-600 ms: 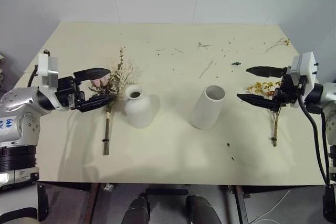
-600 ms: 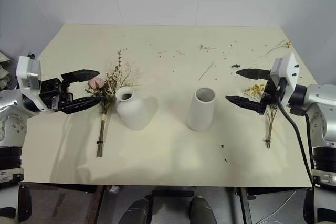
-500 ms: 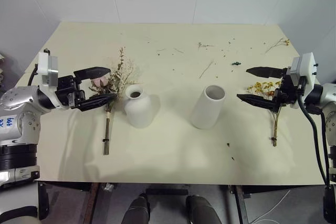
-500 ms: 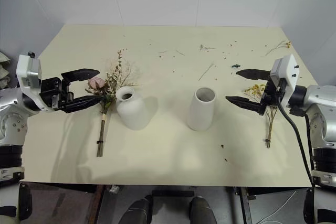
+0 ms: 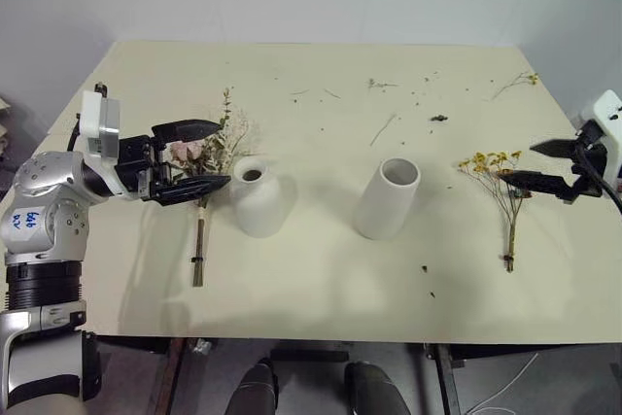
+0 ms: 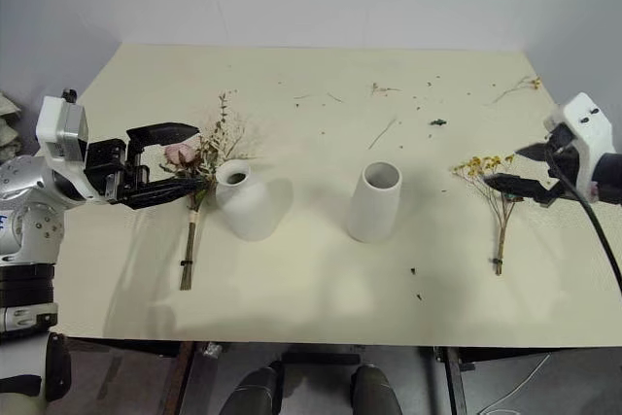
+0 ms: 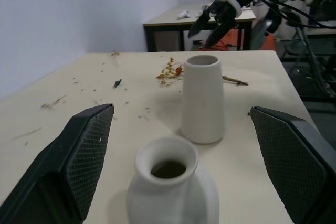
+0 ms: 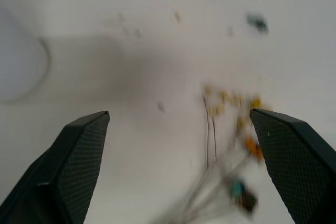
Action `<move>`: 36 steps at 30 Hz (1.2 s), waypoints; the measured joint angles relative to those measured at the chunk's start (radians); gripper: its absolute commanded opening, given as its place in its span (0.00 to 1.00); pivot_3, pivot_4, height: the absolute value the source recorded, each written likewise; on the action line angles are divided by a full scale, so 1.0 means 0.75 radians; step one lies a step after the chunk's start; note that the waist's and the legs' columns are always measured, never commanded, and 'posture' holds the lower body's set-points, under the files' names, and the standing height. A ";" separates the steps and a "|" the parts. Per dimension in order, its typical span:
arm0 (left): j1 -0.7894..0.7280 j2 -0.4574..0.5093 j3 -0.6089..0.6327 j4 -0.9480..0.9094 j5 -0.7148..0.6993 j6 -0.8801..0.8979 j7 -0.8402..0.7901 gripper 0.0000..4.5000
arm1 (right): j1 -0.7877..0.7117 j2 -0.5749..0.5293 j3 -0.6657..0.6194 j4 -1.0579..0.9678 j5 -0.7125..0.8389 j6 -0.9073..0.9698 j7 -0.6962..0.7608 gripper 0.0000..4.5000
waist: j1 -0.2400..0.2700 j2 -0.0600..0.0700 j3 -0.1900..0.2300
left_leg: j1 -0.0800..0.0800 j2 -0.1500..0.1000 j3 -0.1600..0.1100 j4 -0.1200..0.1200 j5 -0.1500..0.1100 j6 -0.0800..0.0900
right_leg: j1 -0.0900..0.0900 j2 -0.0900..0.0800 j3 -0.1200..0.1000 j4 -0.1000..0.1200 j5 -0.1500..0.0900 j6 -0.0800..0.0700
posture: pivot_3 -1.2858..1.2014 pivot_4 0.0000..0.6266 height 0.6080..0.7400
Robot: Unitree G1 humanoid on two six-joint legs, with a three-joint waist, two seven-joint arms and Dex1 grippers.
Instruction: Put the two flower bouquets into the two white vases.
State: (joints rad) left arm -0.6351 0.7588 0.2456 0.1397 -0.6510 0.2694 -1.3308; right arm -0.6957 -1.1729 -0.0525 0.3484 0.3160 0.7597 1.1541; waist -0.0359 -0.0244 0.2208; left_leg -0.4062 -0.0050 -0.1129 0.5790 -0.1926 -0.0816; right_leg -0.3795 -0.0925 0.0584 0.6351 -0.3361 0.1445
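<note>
Left eye view: cream table [image 5: 321, 269] carries everything. Left gripper [image 5: 199, 159], jaws spread wide and empty, hovers over the pink rose bouquet [image 5: 206, 157], the squat vase [image 5: 258, 197] just beyond its fingertips and the tall cylinder vase [image 5: 388, 198] farther along that line. Right gripper [image 5: 544, 164], equally wide and empty, sits just outboard of the yellow bouquet [image 5: 498, 182], lying flat ahead of its fingertips.

Worktop [image 5: 321, 279] pale cream. Both vases matte white: squat vase [image 5: 256, 198], cylinder vase [image 5: 389, 198]. Rose bouquet [image 5: 206, 157] pink, green, brown-stemmed. Small bouquet [image 5: 496, 177] yellow. End effector fingers [image 7: 79, 161] black, cross-hatched.
</note>
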 measured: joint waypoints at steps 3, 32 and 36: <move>0.022 -0.005 0.002 -0.058 -0.017 0.021 0.013 0.99 | -0.113 -0.006 0.168 0.111 -0.068 0.189 0.053 1.00 | -0.016 0.000 0.000 | 0.000 0.000 0.002 0.000 0.000 0.000 | -0.002 0.000 0.001 0.000 0.000 0.000 | 0.52 0.24 1.00; 0.184 0.065 0.119 -0.390 -0.133 0.207 0.174 1.00 | -0.584 0.351 0.448 1.076 -0.552 -0.204 0.186 0.01 | -0.030 0.000 0.000 | 0.000 0.001 0.003 0.003 -0.001 -0.002 | -0.002 0.001 0.003 0.002 -0.001 0.002 | 0.52 0.24 1.00; 0.176 0.064 0.117 -0.387 -0.133 0.206 0.173 1.00 | -0.606 0.353 0.408 1.076 -0.548 -0.204 0.186 0.01 | -0.028 0.000 0.000 | 0.000 0.001 0.003 0.003 -0.001 -0.002 | -0.002 0.001 0.003 0.002 -0.001 0.002 | 0.52 0.24 1.00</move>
State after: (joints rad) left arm -0.5034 0.8071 0.3330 -0.1504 -0.7504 0.4241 -1.2011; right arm -1.1498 -0.9078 0.2533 1.1557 -0.0953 0.6067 1.2933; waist -0.0573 -0.0242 0.2210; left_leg -0.4065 -0.0045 -0.1105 0.5815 -0.1937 -0.0832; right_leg -0.3808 -0.0917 0.0605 0.6368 -0.3366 0.1458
